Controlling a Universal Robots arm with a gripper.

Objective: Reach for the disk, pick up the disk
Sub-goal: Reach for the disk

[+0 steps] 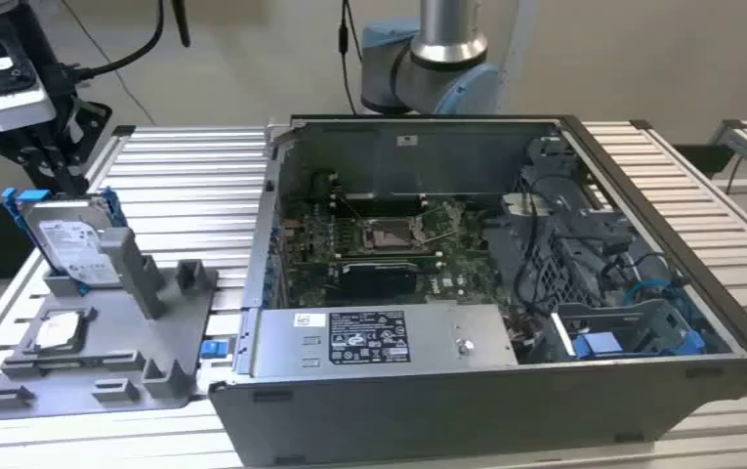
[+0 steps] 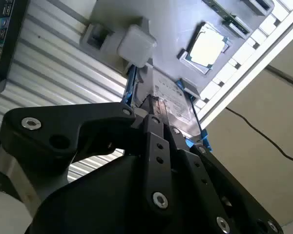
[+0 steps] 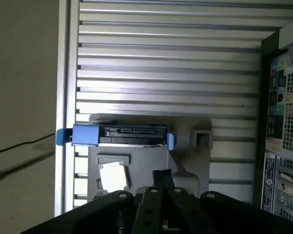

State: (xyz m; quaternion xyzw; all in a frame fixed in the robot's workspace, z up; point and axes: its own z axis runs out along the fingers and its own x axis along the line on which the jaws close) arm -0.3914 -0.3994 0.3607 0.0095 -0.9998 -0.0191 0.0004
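Slots in the grey fixture (image 1: pixel 126 342) explained the layout in the exterior view. The disk (image 1: pixel 76 239) stood on edge at the middle of the exterior view's left, its labelled face and blue rails exposed. That pose likely served to offer its upper edge to a grasp from above. A smaller flat drive (image 1: pixel 58 332) lay in the fixture below it. The gripper (image 1: pixel 54 161) hung just above the disk, not touching it. The open computer case (image 1: pixel 477 401) stood well apart towards the exterior view's right, so the slatted table (image 1: pixel 190 195) between them gave free room.

In the second wrist view, the gripper (image 2: pixel 154 109) pointed at the disk (image 2: pixel 168 100), blue rails showing on both its sides. A white block (image 2: pixel 136 44) sat on the fixture just beyond it.

In the first wrist view, the disk (image 3: pixel 119 135) showed its connector edge, sitting close to the table's border. The gripper (image 3: pixel 162 175) was near it but apart. Bare slats (image 3: pixel 161 63) lay open beyond the disk, and the case wall (image 3: pixel 278 146) bounded one side.

Whether the gripper was spread or pressed together, I could not tell.
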